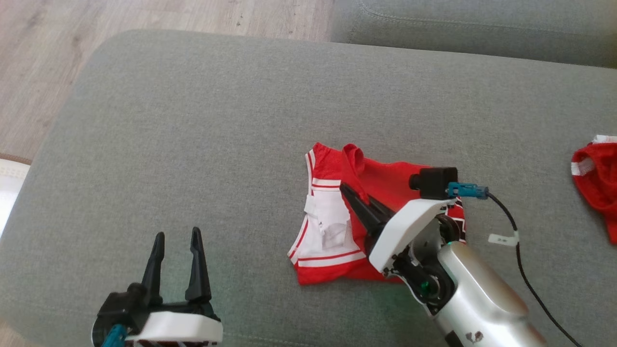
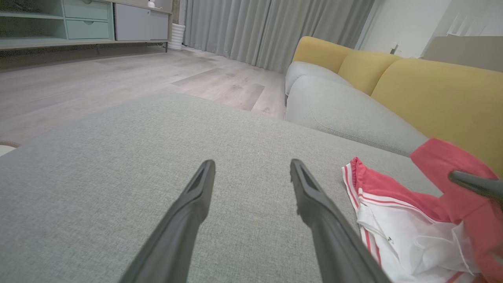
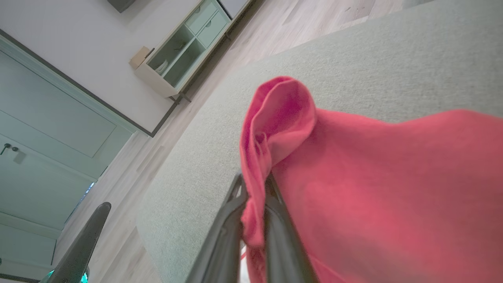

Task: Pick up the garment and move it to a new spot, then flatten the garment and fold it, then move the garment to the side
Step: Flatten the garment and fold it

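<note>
Garment [image 1: 328,226] of red cloth with white panels, lying rumpled on a wide grey cushion [image 1: 193,120], right of centre in the head view.

Far left: pale wooden floor [image 1: 38,58] past the cushion's rounded edge.

Lower left: left gripper [image 1: 177,234], dark fingers spread wide, holding nothing, poised over bare cushion well apart from the cloth. Seen from the left wrist, the same open gripper [image 2: 252,164] with the garment [image 2: 393,220] off to its right and a sofa [image 2: 393,78] with a grey seat and yellow backs behind.

Centre: the garment's left side, a white panel bordered by thin red and white bands, some white inner layer showing. Beside it, plain red cloth lying flat, with a narrow red fold raised from it.

Right of that: right gripper [image 1: 346,189], fingers closed tight on the raised red fold. From the right wrist, red cloth [image 3: 373,177] pinched between the two dark fingers of the gripper [image 3: 254,181] and bunched above their tips. Black-and-white trim at the garment's right edge, beside the wrist.

Further right: black cable [image 1: 518,241] trailing from the wrist camera.

Far right edge: second red cloth [image 1: 595,178] with white trim, well apart.
</note>
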Controlling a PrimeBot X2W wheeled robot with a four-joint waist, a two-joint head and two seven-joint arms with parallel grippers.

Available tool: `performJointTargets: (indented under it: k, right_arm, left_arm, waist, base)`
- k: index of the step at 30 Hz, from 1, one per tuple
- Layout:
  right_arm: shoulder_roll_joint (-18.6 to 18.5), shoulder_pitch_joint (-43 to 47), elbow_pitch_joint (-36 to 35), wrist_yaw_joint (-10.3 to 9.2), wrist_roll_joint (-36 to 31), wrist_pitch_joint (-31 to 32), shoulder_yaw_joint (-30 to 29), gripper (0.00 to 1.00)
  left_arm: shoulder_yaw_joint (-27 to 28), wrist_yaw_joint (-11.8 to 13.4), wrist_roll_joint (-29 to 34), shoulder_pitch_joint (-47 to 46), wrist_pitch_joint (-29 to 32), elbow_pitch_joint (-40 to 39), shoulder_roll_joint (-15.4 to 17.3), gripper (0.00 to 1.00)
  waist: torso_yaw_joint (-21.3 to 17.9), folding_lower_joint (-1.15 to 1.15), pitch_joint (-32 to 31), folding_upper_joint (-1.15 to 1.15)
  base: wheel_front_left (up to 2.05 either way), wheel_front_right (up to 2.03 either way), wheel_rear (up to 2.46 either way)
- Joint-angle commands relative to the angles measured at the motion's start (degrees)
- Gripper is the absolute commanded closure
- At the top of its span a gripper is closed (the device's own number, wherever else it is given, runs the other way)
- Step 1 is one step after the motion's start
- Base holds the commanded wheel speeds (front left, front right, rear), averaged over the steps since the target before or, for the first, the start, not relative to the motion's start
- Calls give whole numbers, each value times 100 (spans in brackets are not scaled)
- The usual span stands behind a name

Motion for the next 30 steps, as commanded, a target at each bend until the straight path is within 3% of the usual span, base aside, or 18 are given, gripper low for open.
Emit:
performJointTargets:
  k: [1, 7, 8, 9, 10, 11, 17, 22, 30]
  right_arm:
    - [36, -275, -113, 21, 75, -120, 136, 100]
    - [37, -575, 305, 21, 468, -366, 528, 100]
    - [37, -623, 374, 21, 524, -402, 603, 86]
    - [37, -668, 428, 21, 595, -418, 693, 63]
    - [37, -714, 478, 21, 656, -434, 783, 36]
    - [37, -757, 521, 21, 709, -469, 861, 0]
    - [37, -978, 628, 21, 1002, -816, 1133, 0]
    - [37, -1183, 795, 21, 909, -1261, 968, 0]
    - [37, -1322, 1392, 21, -678, -1990, -93, 0]
  left_arm:
    - [145, -36, 0, -223, -62, -142, -21, 0]
    - [129, -61, 2, -236, -62, -92, -44, 0]
    - [122, -70, 4, -240, -62, -78, -47, 0]
    - [113, -76, 8, -244, -62, -66, -50, 0]
    - [103, -80, 12, -247, -62, -55, -53, 0]
    - [94, -83, 16, -249, -62, -47, -56, 0]
    - [76, -83, 40, -221, -62, -21, -66, 0]
    - [50, -89, 60, -181, -62, -4, -70, 0]
    - [-79, -99, 130, -195, -58, 40, -70, 0]
  waist:
    - [19, 0, -2, 0]
    - [71, 0, -26, 0]
    - [79, 0, -33, 0]
    - [87, 0, -40, 0]
    - [93, 0, -46, 0]
    - [97, 0, -53, 0]
    - [67, 0, -102, 0]
    - [-25, 0, -166, 0]
    - [-268, 0, -270, 0]
  base:
    - [0, 0, 0]
    - [0, 0, 0]
    - [0, 0, 0]
    - [0, 0, 0]
    - [0, 0, 0]
    - [0, 0, 0]
    - [0, 0, 0]
    - [0, 0, 0]
    - [0, 0, 0]
